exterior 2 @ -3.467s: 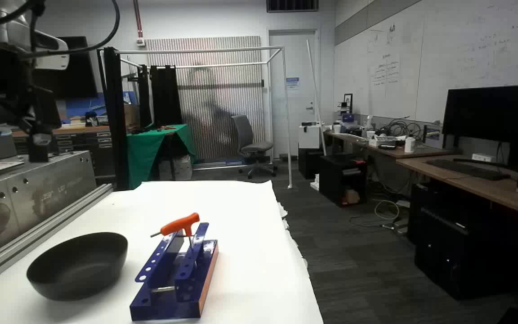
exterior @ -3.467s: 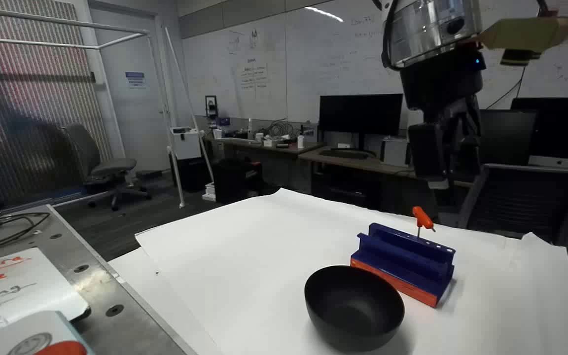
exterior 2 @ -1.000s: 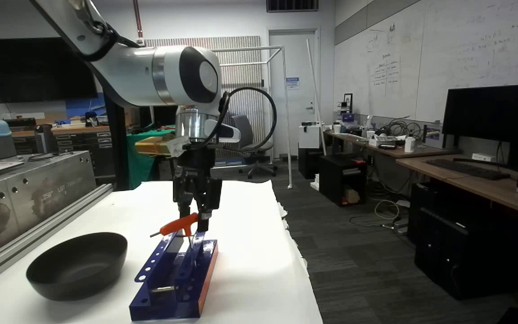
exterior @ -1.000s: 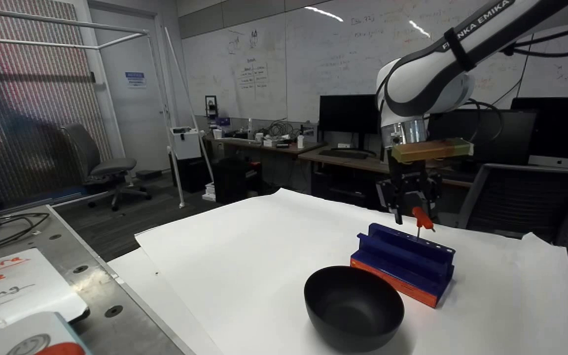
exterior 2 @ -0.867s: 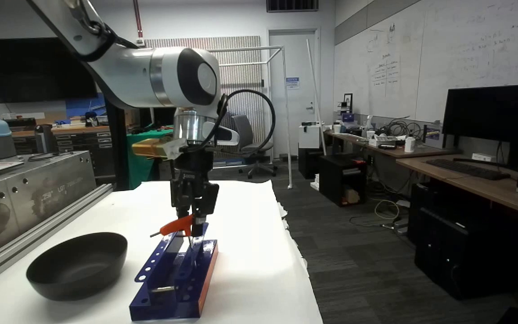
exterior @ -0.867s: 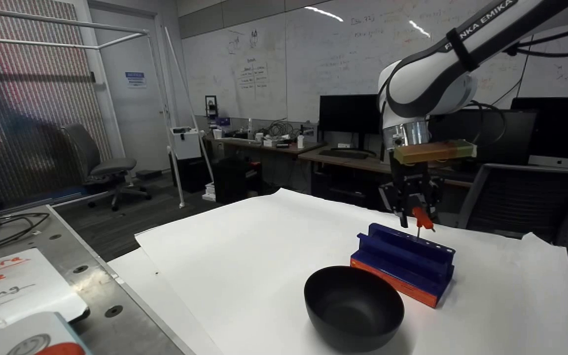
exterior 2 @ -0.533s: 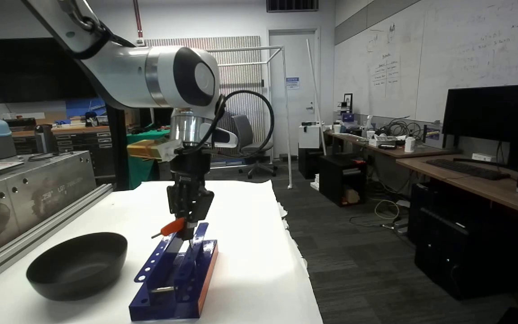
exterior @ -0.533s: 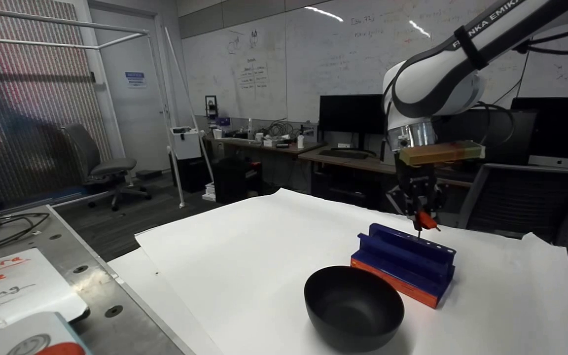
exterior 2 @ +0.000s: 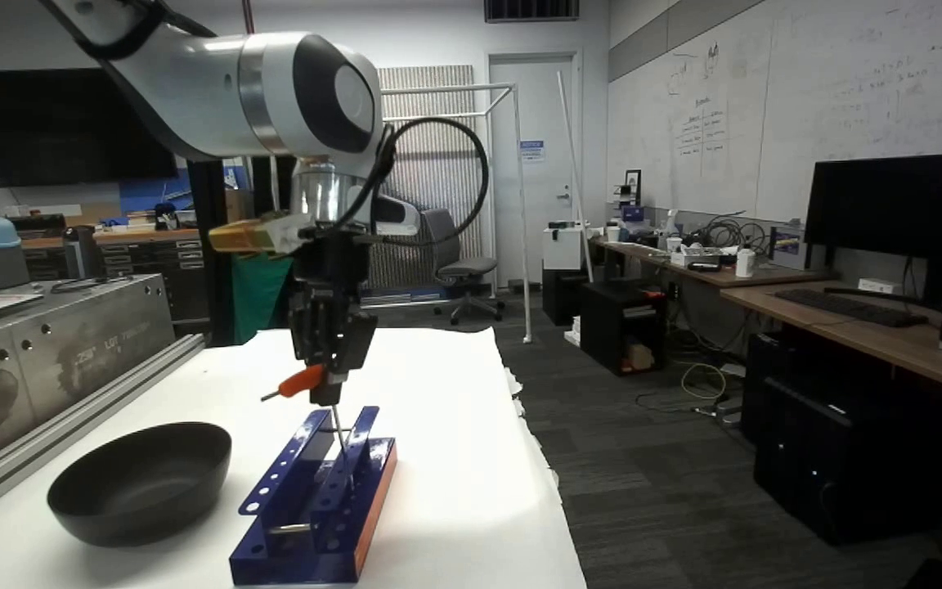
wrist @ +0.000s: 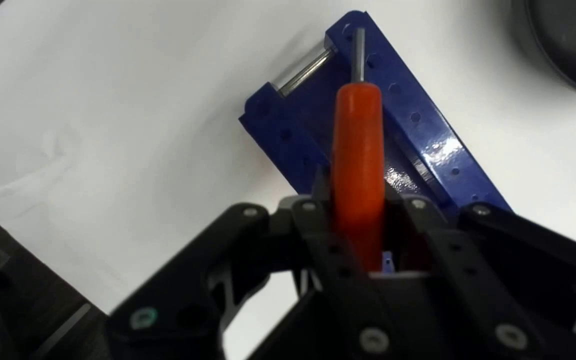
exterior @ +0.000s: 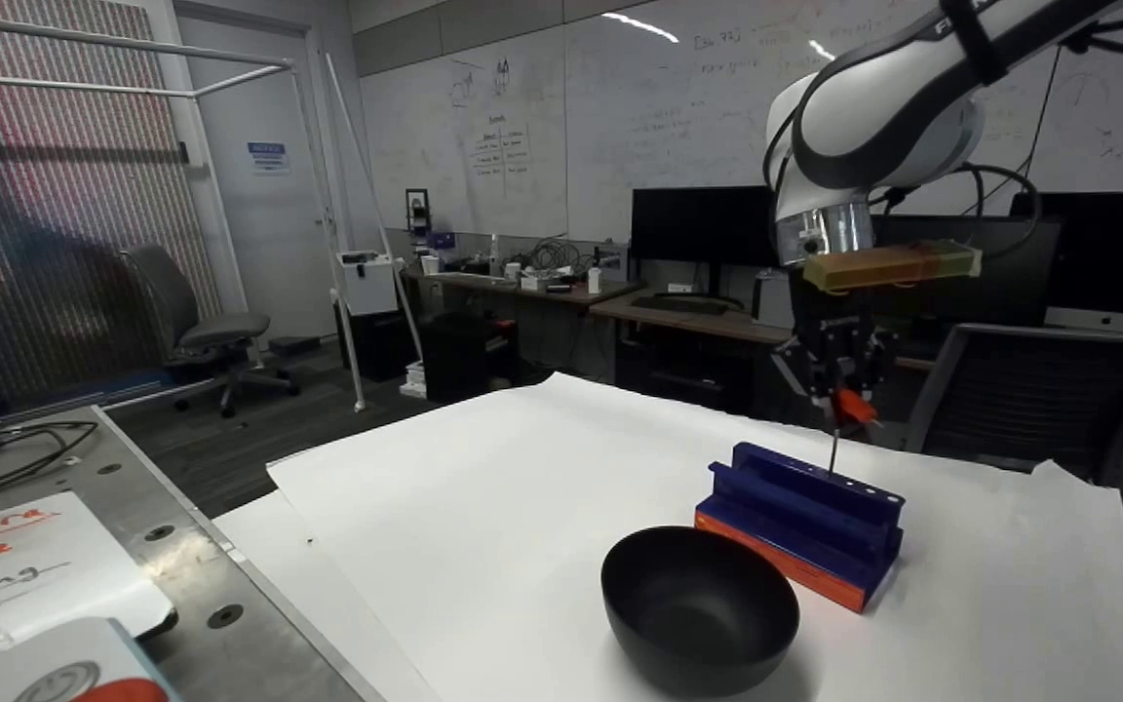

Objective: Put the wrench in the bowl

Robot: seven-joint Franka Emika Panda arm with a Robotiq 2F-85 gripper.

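Higher than half a second ago, the arm (exterior: 873, 127) has carried up the tool (wrist: 357, 195) and the orange wrench (wrist: 358, 130) in it, so that more of the wrench's thin metal shaft shows; the blue rack (exterior: 800, 517) has shifted slightly too.

Largest is the whiteboard (exterior: 659, 107), stretching across the background. Before it lies the table (exterior: 484, 507), covered in white. On the table stands the bowl (exterior: 698, 609), black, round and upright, near the rack, with a strip of white between the two in the wrist view. The rack has an orange base and rows of holes along its top rails.

Pointing down, the tool hangs above the rack, its fingers (exterior 2: 326, 394) clamped around the wrench's handle, one on either side. The wrench is thus over the rack and apart from the bowl, a short metal tip at its handle's end. Its shaft runs steeply down to a top rail; whether the lower end is free cannot be told.
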